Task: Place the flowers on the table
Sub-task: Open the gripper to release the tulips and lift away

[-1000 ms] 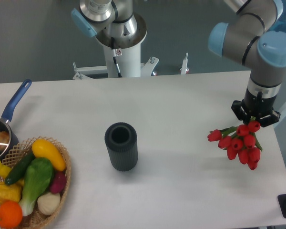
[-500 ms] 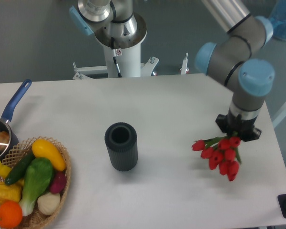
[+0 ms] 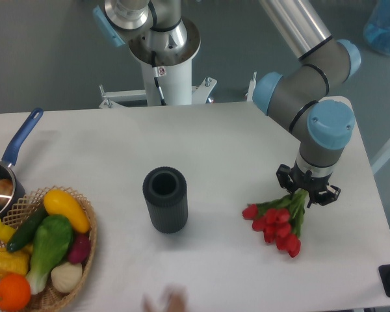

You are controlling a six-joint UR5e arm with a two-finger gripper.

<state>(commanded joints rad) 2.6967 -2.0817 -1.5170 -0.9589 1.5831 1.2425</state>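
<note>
The flowers (image 3: 276, 224) are seen toward the right edge of the bench (image 3: 247, 143), somewhat nearer its front edge than its rear one, with the red buds fanned out to the lower left and the green stems running up and to the right into the gripper (image 3: 305, 193). The stems are being released by the fingers (the tips themselves are mostly hidden under the black wrist housing, so only the stems can be made out). Whether the buds are resting on the white surface or still just above it cannot be told from this view. The gripper is pointed straight down from the grey and blue arm (image 3: 312, 97), which is reached in from the rear right corner. A dark ribbed cylinder (image 3: 165, 199) is stood upright near the middle of the bench, well apart from the bunch, with its open top showing. At the front left corner a wicker basket (image 3: 84, 260) is filled with coloured vegetables, and just behind it, at the left edge, a small pan with a blue handle (image 3: 19, 146) is placed. A white pedestal (image 3: 166, 71) is mounted behind the rear edge. 1 blurred shape (image 3: 166, 301) is seen at the front edge and cannot be identified.
</note>
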